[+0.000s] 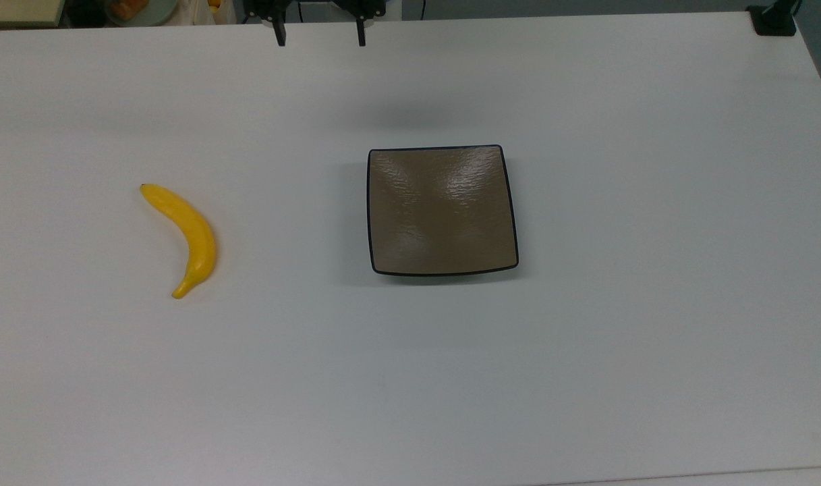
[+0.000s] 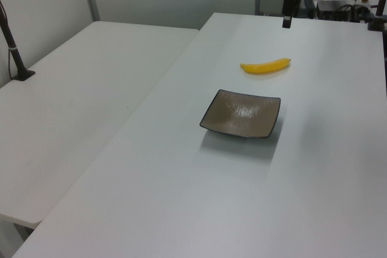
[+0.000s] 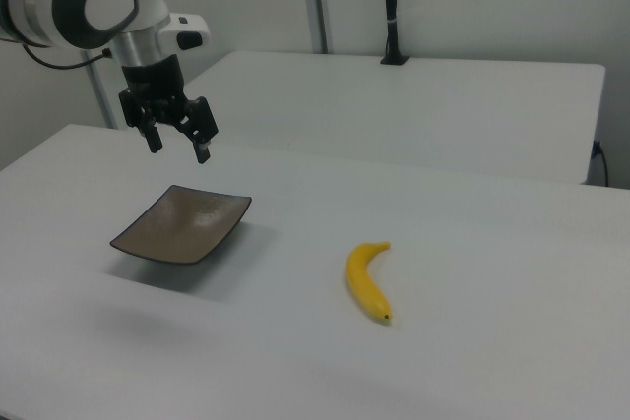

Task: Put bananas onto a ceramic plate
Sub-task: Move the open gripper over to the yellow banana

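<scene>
A yellow banana (image 1: pixel 189 236) lies on a white table (image 1: pixel 585 351), well apart from a square brown plate (image 1: pixel 442 210), at its 9 o'clock in the top view. The gripper (image 3: pixel 178 143) hovers above the table, fingers apart and empty.

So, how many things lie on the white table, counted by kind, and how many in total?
Banana: 1
Ceramic plate: 1
Total: 2, resting apart on the table; the open gripper hangs above, holding nothing.
</scene>
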